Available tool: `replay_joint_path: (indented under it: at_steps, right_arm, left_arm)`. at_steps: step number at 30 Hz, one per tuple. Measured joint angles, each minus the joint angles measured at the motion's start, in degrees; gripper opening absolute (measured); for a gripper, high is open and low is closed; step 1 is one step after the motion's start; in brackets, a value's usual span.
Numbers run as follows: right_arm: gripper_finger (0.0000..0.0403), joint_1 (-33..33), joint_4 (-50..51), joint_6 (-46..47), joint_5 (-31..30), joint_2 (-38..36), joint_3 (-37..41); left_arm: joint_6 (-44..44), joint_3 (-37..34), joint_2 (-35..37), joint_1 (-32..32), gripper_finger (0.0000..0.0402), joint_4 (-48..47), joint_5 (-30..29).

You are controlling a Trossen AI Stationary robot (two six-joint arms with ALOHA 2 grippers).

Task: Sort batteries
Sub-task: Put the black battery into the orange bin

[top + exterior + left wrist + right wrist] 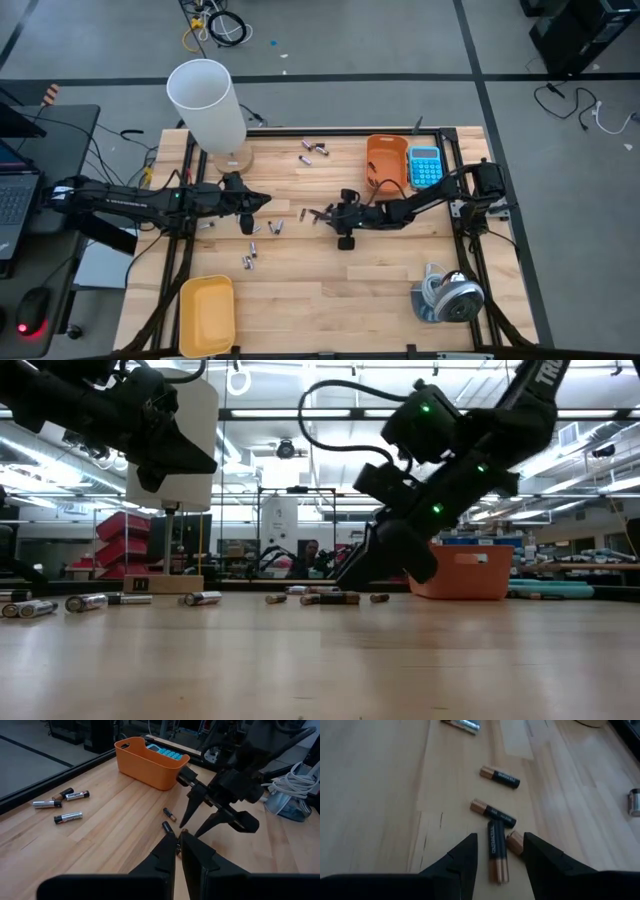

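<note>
A pale butcher-block table point(330, 285) of glued wood strips sits in a workshop with grey floor and cables beyond. The right gripper point(497, 851) hangs low over a small knot of dark, copper-capped batteries point(496, 847), fingers apart and straddling one cell that lies lengthwise between them; a second cell point(493, 813) lies crosswise just ahead of the tips, a third point(500, 776) farther ahead, and a stub of another touches the inside of one finger. To take the straddled cell cleanly, I judge the fingers should drop straight down and close across its round body near the middle, keeping clear of that crowding stub, since smooth metal cylinders roll and squirt out of a skewed pinch. The orange bin point(384, 160), glossy plastic with rounded corners, stands behind this gripper beside the blue calculator point(425, 165). The left gripper point(177, 845), fingers nearly together and empty, hovers opposite; silvery cells point(62, 805) lie well off to its side.
</note>
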State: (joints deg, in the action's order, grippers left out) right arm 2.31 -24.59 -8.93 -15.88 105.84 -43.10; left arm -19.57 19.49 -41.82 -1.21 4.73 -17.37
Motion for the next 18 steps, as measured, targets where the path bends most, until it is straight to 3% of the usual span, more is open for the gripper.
replay_joint_path:
  at_steps: [5,18]
  right_arm:
    - [0.0145,-0.02,-8.13,-1.25,-0.15,-0.08,4.22]
    - [0.0145,-0.02,-7.89,4.76,-0.42,-0.02,5.15]
  left_arm:
    - [0.02,0.0,0.0,-0.02,0.003,0.0,0.0]
    - [-0.07,0.0,0.0,-0.02,0.003,0.07,0.0]
